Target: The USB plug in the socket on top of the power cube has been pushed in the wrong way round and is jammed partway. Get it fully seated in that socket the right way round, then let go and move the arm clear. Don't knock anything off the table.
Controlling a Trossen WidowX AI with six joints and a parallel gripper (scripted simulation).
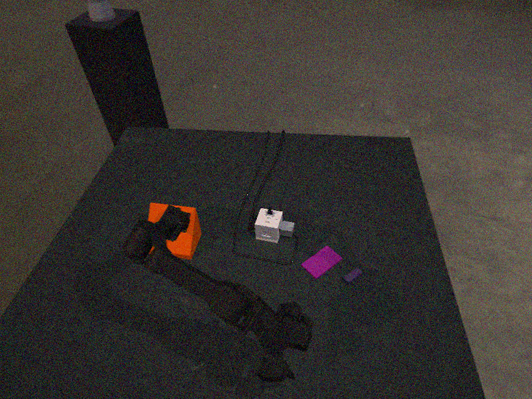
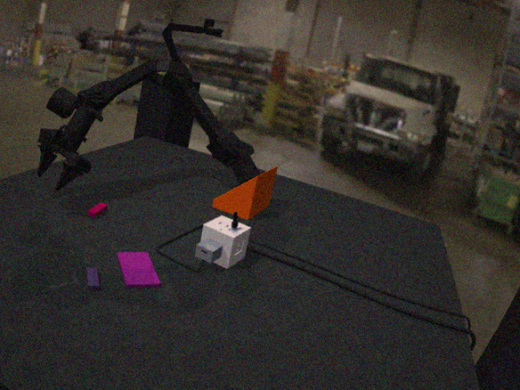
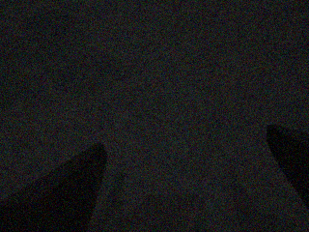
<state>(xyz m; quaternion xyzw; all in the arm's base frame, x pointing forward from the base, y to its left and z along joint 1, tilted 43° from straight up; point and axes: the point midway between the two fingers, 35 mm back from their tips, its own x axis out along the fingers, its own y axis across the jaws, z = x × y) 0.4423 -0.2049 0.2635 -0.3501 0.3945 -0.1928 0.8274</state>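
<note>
The white power cube [image 1: 266,232] [image 2: 228,258] stands on the dark table [image 1: 359,193] [image 2: 286,351]. The black USB plug [image 1: 270,211] [image 2: 234,221] stands upright in its top; how deep it sits and which way round it is are too small to tell. A grey block [image 1: 287,228] [image 2: 209,250] sticks out of one side of the cube. My gripper [image 2: 48,181] [image 3: 183,141] is open and empty, pointing down above the table, well away from the cube. The wrist view shows only dark surface between the fingers.
An orange wedge [image 1: 191,235] [image 2: 239,202] stands by the arm's base. A magenta plate [image 1: 321,262] [image 2: 138,269], a purple block [image 1: 352,275] [image 2: 93,278] and a pink block [image 2: 97,209] lie on the table. The pink block is hidden in the top view. Thin black cable loops around the cube.
</note>
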